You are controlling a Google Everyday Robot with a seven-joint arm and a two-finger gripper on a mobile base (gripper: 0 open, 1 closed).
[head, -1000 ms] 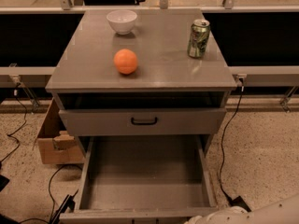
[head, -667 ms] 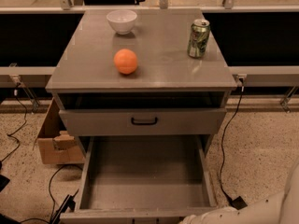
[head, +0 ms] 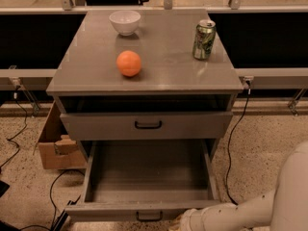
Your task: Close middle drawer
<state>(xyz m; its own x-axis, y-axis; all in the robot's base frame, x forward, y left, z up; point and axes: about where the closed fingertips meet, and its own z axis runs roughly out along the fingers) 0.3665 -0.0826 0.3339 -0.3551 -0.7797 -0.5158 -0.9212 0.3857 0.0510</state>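
Observation:
The middle drawer [head: 149,177] is pulled far out of the grey cabinet. It is a deep, empty grey box with a low front and a small black loop handle [head: 148,216] at the bottom edge of the camera view. My white arm [head: 250,211] comes in from the lower right. My gripper [head: 185,221] is at the arm's end, right by the drawer front, just right of the handle. Most of it is cut off by the picture's bottom edge.
Above the open drawer, another grey drawer front [head: 147,125] with a black handle stands slightly out. The cabinet top [head: 163,76] bears a white bowl [head: 124,21], an orange [head: 129,63] and a green can [head: 204,39]. A cardboard box [head: 53,146] and cables lie on the floor at the left.
My arm's end has moved left along the bottom edge, closer to the middle drawer's front and handle. The drawer itself is pushed in a little further than before.

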